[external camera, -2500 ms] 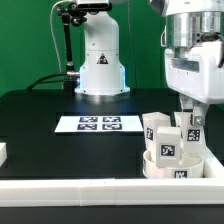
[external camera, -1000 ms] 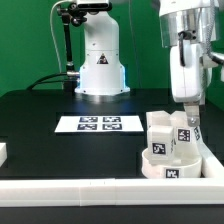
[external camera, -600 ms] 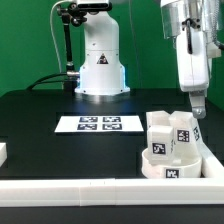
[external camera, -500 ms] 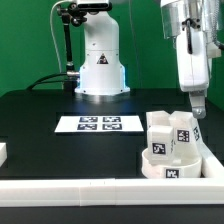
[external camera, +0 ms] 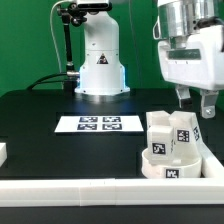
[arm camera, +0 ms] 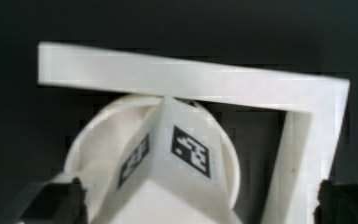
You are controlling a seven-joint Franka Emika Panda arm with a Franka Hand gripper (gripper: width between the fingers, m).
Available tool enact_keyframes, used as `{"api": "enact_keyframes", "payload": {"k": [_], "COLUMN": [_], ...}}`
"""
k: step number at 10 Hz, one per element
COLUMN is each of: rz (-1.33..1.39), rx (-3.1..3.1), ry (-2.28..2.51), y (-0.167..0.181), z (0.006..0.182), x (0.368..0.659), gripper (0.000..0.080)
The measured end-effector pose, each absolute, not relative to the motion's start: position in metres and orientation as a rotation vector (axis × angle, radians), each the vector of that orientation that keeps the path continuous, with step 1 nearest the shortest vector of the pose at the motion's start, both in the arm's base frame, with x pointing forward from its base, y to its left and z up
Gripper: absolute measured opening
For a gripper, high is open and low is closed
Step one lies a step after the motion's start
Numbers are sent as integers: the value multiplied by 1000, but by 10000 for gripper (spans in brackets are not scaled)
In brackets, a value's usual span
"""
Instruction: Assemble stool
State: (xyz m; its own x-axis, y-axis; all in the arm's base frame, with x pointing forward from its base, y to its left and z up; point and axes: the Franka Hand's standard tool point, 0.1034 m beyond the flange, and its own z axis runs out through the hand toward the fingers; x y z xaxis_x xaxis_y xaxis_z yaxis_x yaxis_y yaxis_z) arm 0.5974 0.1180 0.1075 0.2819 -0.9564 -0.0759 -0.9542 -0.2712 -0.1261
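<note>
The white round stool seat (external camera: 168, 168) lies at the exterior view's right, in the corner of a white wall (external camera: 90, 188). White leg blocks (external camera: 160, 143) with black-and-white tags stand upright and close together on it. My gripper (external camera: 194, 103) hangs above the blocks, open and empty, touching nothing. In the wrist view the seat (arm camera: 114, 150) and a tagged leg block (arm camera: 192, 152) lie below, between my dark fingertips (arm camera: 55, 200). The gripper (arm camera: 201, 208) is spread wide over them.
The marker board (external camera: 97, 124) lies flat mid-table. The white robot base (external camera: 98, 65) stands behind it. A small white piece (external camera: 3, 152) sits at the exterior view's left edge. The corner wall (arm camera: 194, 75) frames the seat on two sides.
The gripper was low beside the leg blocks. It has risen clear above them and its wrist has turned, so both fingers now show spread apart. The blocks stay on the seat.
</note>
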Motion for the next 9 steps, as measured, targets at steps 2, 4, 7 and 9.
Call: {"api": "enact_keyframes", "payload": {"k": [2, 4, 7, 9], "rz": [-51, -65, -98, -125], "rx": [-2553, -2653, -2888, -3026], "ry": [1579, 1412, 981, 544], "y": [117, 116, 114, 107], "z": [109, 108, 110, 111], "x": [599, 599, 600, 602], "gripper": [649, 649, 649, 649]}}
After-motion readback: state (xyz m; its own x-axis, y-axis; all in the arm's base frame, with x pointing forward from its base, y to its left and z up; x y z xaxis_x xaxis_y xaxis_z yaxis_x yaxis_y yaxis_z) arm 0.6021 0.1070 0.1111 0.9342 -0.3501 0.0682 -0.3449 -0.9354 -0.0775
